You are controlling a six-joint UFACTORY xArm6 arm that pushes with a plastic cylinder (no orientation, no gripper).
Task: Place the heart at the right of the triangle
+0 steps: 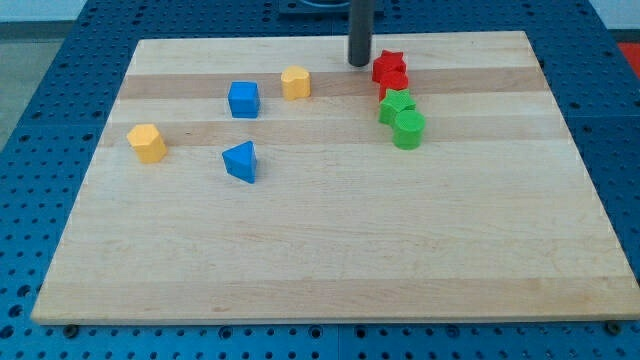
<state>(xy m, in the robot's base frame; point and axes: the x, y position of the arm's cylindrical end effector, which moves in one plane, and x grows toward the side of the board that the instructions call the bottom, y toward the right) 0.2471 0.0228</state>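
The yellow heart (295, 82) lies near the view's top, left of centre. The blue triangle (240, 161) lies below and to the left of it, well apart. My tip (359, 64) rests on the board at the view's top. It is to the right of the heart with a gap between them, and just left of the red star (389, 67). It touches no block that I can make out.
A blue cube (243, 99) lies between the heart and the triangle. A yellow pentagon-like block (147, 143) is at the left. A second red block (396, 88), a green star (396, 105) and a green cylinder (409, 129) cluster under the red star. The wooden board (330, 250) sits on a blue pegboard.
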